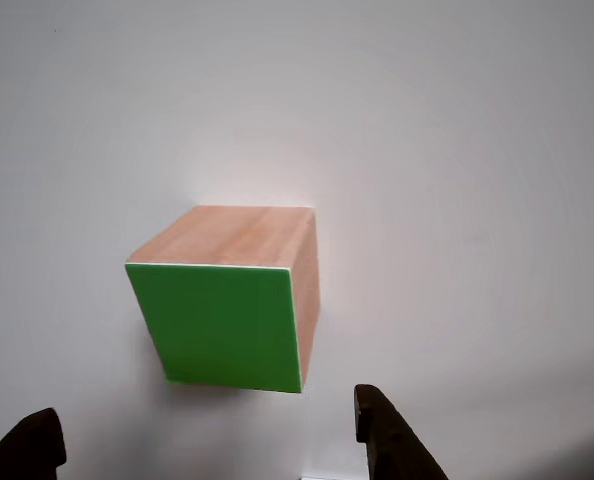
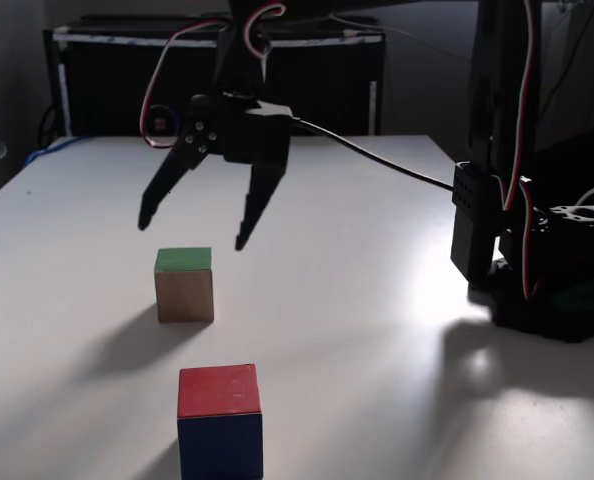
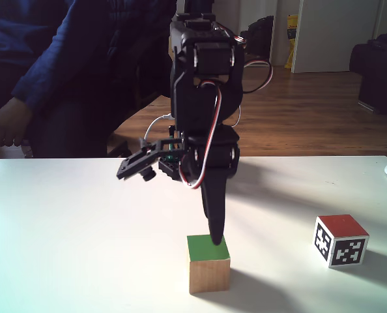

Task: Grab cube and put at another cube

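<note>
You see 2 cubes on 1 white table. The cube, green face up, stands near the table's middle; another cube, red face up, stands well apart from it, nearer the camera in a fixed view, its black-and-white marker faces showing in a fixed view. 1 gripper hangs just above the green-faced cube, fingers spread, touching nothing. To the right stands the arm's base. A person's sleeve sits behind the table.
</note>
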